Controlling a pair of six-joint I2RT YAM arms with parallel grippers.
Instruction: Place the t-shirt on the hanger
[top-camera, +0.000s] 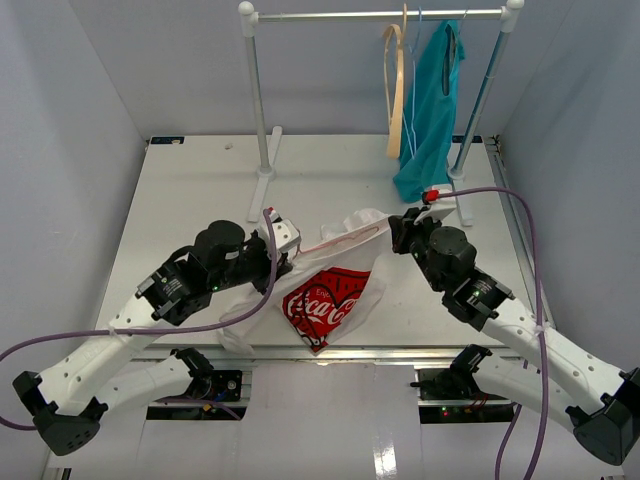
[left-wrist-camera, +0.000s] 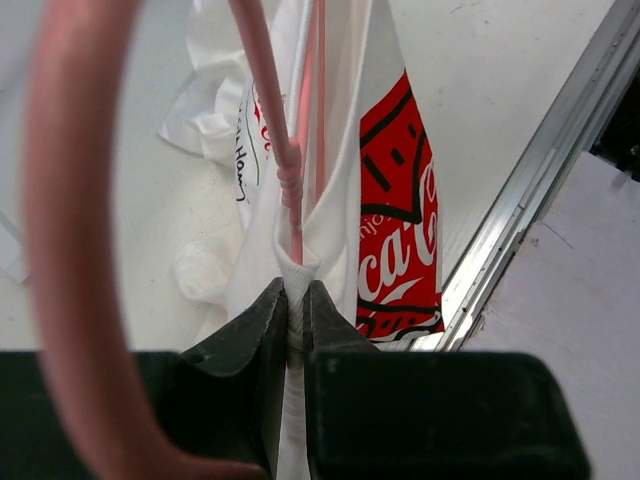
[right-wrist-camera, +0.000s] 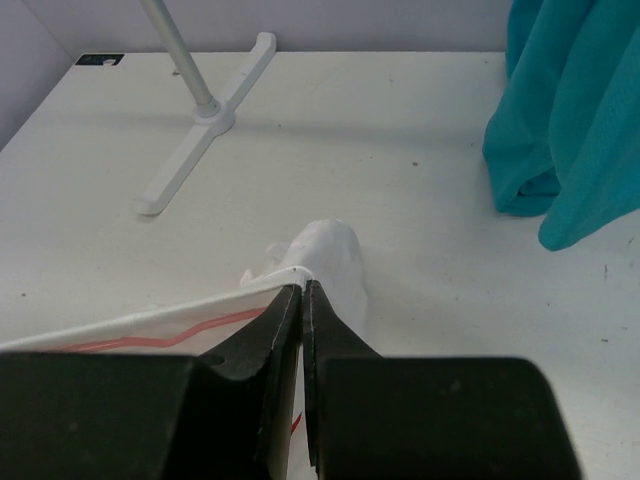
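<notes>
Stock on view: one table. One white rail rack at its far side. Three hangers in all. Two garments. Two arms. Item one, the t-shirt (white, with a single red heart print turned up toward the overhead view). It sits mid-table toward the near edge, slung between the two grippers. Its held top edge runs left to right, rising slightly toward the far right, and the body falls from there to the near rim of the table. Item two, the pink hanger. Its long axis lies along that same top edge and one wire shows through the cloth. Its twisted neck and hook are at the left end, with the hook curving back over the left wrist. The left gripper is pinched shut on a fold of the t-shirt at the foot of the hanger's neck. The right gripper is closed tight on the opposite cloth edge, where a bunched end pokes out past the fingertips. On the rack hang one tan wooden hanger, which is bare, and one teal garment on its own thin hanger. Both are well apart from the t-shirt.
</notes>
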